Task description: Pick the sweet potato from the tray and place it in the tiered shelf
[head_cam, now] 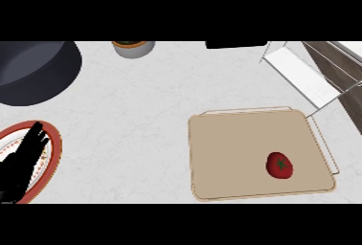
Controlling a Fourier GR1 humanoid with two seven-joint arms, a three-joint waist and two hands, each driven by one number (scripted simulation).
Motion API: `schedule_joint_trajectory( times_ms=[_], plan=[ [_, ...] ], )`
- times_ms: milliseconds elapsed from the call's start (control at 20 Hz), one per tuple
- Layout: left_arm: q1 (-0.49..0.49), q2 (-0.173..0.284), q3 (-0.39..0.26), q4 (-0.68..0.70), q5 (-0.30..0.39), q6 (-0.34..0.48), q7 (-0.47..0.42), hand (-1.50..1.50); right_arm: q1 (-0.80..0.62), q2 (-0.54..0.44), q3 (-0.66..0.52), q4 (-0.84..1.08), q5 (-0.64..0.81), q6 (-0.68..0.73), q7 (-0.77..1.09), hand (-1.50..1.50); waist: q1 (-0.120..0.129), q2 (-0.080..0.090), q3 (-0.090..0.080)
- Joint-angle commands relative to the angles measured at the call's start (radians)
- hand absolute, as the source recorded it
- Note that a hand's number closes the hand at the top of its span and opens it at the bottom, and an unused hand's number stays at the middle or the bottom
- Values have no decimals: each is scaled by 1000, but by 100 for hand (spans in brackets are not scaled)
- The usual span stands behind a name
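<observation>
Tray (233,143) holds a red tomato (279,165); left hand (25,158) rests fingers spread.

The tray (240,158) is lying at the right of the tabletop (155,105), and a tomato-like thing (280,165) is sitting on its right half. Behind it, at the far right, the tiered shelf (304,76) is standing. At the left edge a plate (50,158) is lying, with the left robot hand (21,162) showing over it. A large pot (35,72) is sitting behind the plate, a small potted plant (133,48) further right along the back.
</observation>
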Motion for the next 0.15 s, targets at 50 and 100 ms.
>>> schedule_joint_trajectory(
  times_ms=[50,100],
  plan=[
    [11,9,26,12,16,-4,7,0,68,-52,-103,-248,-105,280,153,-150,-34,-6,0],
    [30,21,36,-3,11,-2,-3,0,70,-49,-115,-288,-111,308,185,-150,-29,-10,0]
  ],
)
